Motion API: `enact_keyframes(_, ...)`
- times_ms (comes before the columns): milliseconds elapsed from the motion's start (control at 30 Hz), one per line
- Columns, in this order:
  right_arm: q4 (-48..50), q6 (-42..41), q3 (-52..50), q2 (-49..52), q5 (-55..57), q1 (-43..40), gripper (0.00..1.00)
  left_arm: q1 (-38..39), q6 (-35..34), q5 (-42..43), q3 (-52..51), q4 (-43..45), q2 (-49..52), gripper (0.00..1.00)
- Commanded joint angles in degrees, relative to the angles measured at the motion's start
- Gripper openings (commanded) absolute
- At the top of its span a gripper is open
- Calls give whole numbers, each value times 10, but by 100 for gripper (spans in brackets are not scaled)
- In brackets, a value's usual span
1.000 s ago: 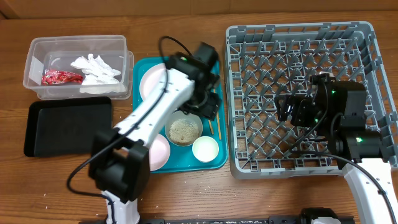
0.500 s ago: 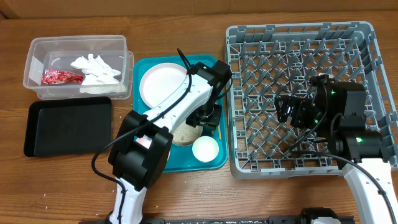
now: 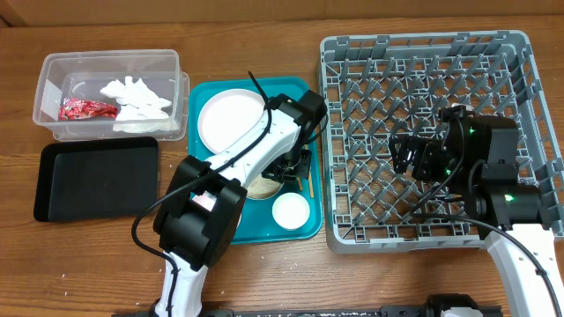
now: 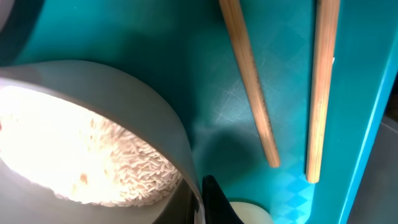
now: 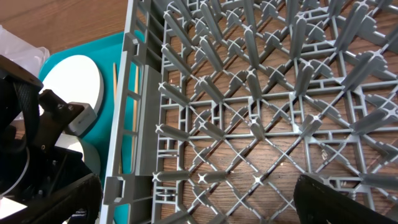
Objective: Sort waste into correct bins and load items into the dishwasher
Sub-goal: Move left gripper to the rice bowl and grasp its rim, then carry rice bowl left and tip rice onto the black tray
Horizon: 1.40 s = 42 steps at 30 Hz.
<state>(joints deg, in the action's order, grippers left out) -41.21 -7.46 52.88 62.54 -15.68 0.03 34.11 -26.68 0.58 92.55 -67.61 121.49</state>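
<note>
- Left wrist view: the left claw (image 4: 202, 202) is pressed together at the rim of the grey metal bowl (image 4: 140, 102). It appears to pinch the thin wall, with one dark finger showing outside it.
- The bowl sits near the middle of the teal tray (image 3: 304, 231), with loose rice grains (image 4: 93, 155) heaped inside. Two wooden chopsticks (image 4: 252, 87) lie along the tray's right edge, apart from the bowl.
- Handling, as a judgement: the bowl is stiff, light, smooth metal, so a rim pinch may slip or let it swing. It should stay level or rice spills.
- The rice probably belongs in the clear tub (image 3: 110, 57) or black tray (image 3: 97, 180), both left of the teal tray. The emptied bowl would then go to the grey dish rack (image 3: 423, 53) on the tray's right.
- The right claw (image 3: 408, 154) hangs spread and empty over that rack.
</note>
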Motion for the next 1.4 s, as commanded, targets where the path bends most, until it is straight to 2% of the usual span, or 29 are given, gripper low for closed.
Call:
enact_keyframes(0, 2, 0, 16, 0, -5, -1, 100, -1, -4, 1, -20, 15, 8, 4)
enact_keyframes(233, 2, 0, 16, 0, -5, -1, 100, -19, -3, 19, -4, -8, 7, 4)
enact_keyframes(400, 3, 0, 16, 0, -5, -1, 100, -35, 16, 19, 113, -111, 6, 4)
enact_keyframes(733, 4, 0, 16, 0, -5, -1, 100, -68, 77, 48, 269, -223, 6, 4)
enact_keyframes(900, 4, 0, 16, 0, -5, -1, 100, -138, 110, 87, 284, -254, -13, 4)
enact_keyframes(1100, 4, 0, 16, 0, -5, -1, 100, -276, 170, 133, 283, -272, -63, 4)
enact_keyframes(1367, 3, 0, 16, 0, -5, -1, 100, -420, 266, 217, 264, -279, -69, 4)
